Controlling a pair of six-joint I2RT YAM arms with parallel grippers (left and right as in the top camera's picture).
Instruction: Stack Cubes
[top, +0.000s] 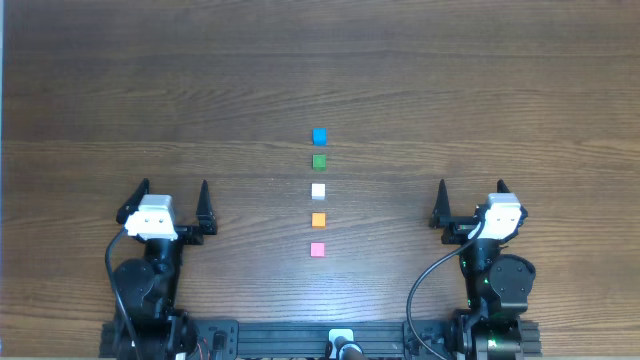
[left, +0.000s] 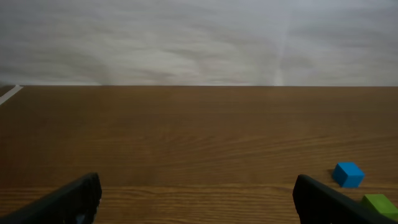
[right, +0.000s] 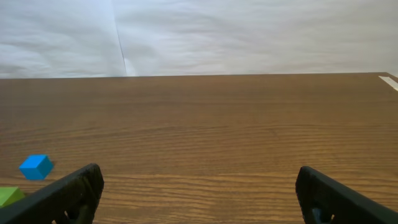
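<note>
Lying partly cut off, green cube (right: 7, 196) neighbours blue cube (right: 35, 167).

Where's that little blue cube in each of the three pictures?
Top view: blue cube at the row's far end, beside the green cube.
Left wrist view: blue cube just beyond the green cube.
Right wrist view: blue cube just beyond the green cube.
Shared landmark: green cube.

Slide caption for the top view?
Blue cube, green cube, white cube, orange cube and pink cube lined up unstacked between open left gripper and right gripper.
</note>
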